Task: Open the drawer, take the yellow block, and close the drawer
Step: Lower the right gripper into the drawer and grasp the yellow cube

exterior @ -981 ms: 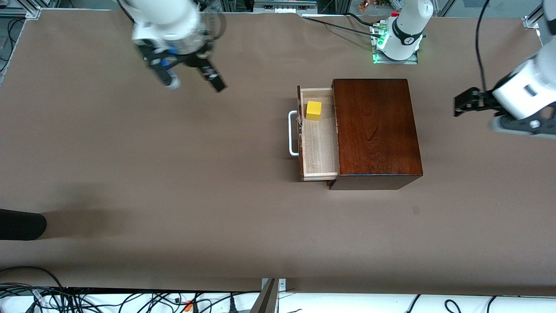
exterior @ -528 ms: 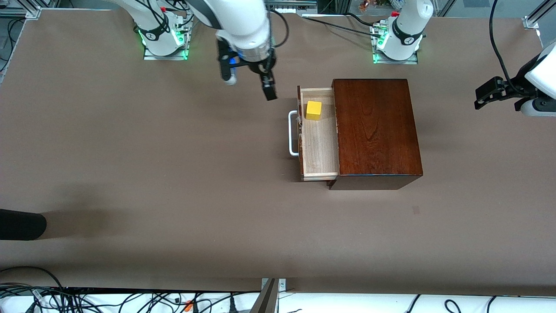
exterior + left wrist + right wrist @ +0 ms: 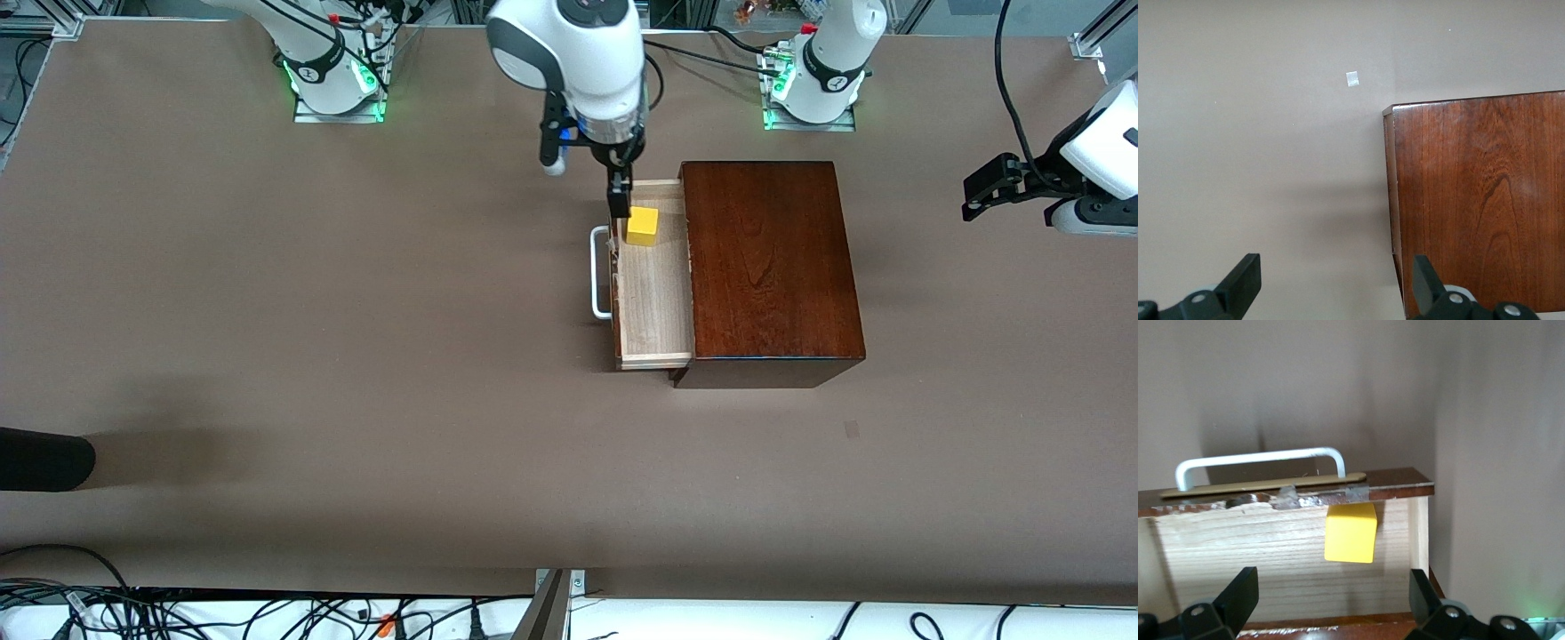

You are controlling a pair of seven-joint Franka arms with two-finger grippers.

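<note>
Right gripper [image 3: 594,182]: hangs over the open drawer's [image 3: 653,284] end that lies farther from the front camera, fingers spread wide and holding nothing. In the right wrist view the two fingertips [image 3: 1238,590] stand well apart, with the yellow block [image 3: 1351,533] between their lines.

Yellow block [image 3: 642,226]: rests on the pale floor of the drawer, in the corner at about 12 o'clock from the drawer's middle in the front view, just beside the drawer front.

Drawer: pulled out of the wooden box [image 3: 770,267] toward the right arm's end of the bench [image 3: 311,338]. Its white handle [image 3: 600,272] sits at 9 o'clock from the box.

Left gripper [image 3: 978,191]: waits in the air at 3 o'clock from the box, over bare bench, fingers spread and empty.
</note>
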